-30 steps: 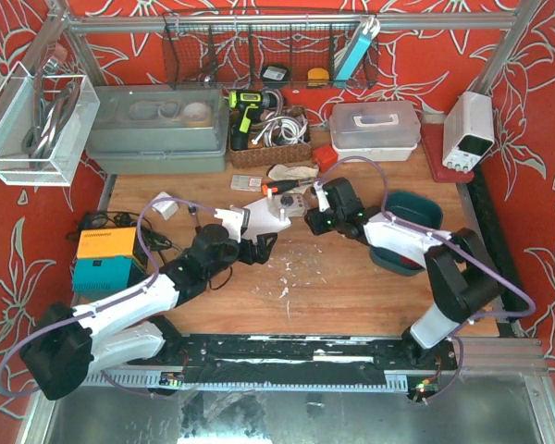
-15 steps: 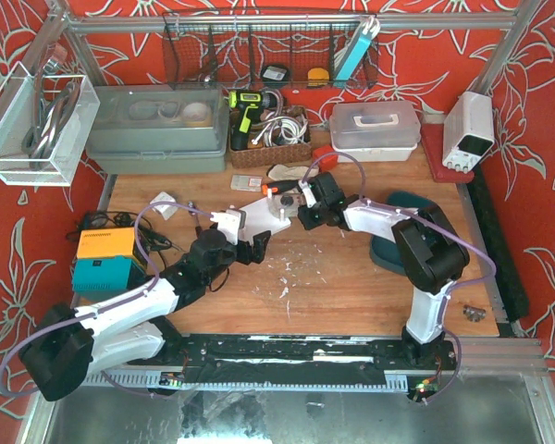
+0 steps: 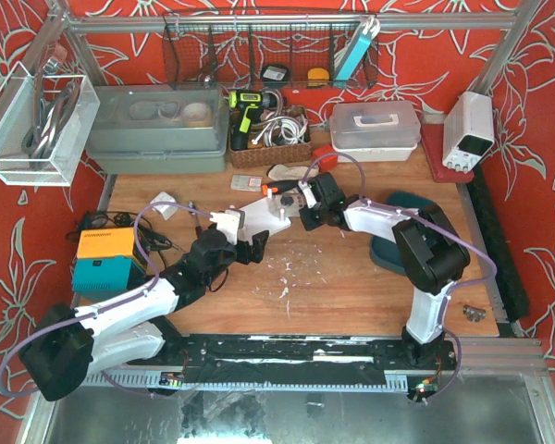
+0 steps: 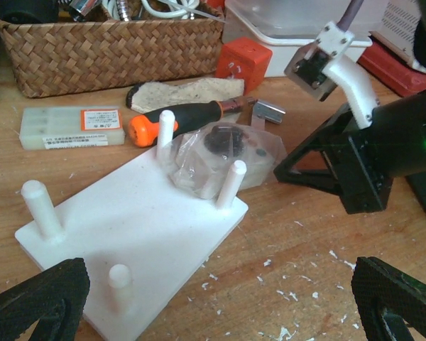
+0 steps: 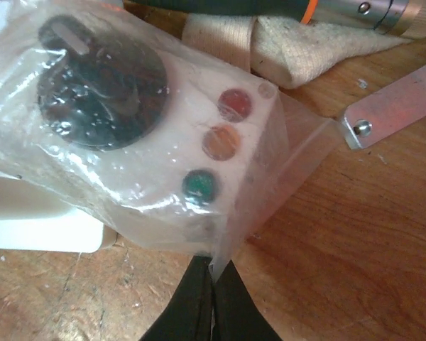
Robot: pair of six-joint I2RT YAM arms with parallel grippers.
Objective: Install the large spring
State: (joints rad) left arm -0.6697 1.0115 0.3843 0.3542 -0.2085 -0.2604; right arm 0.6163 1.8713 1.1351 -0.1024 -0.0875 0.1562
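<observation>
- The tabletop (image 3: 351, 287) is carrying a lot of clutter, and your work is sitting at its back centre.
- Your right arm (image 3: 379, 220) is now reaching across to that spot; a second ago it was already there, a little higher up.
- The white peg plate (image 4: 142, 234) is lying flat with its four pegs standing bare; no spring is sitting on any of them.
- The clear bag (image 5: 128, 142), wrapping a white unit with a black dial, is resting on the plate's far corner between two pegs.
- Your left hand (image 4: 216, 305) is hovering at the plate's near edge, fingers spread as wide as they go, holding nothing.
- Your right hand (image 5: 213, 284) is pinching the bag's loose corner; its jaws were standing apart a moment ago and are now pressing fully together on the film.
- The large spring is not showing in any view, so you are not yet handling it; I am judging this grip as clearing the plate first.
</observation>
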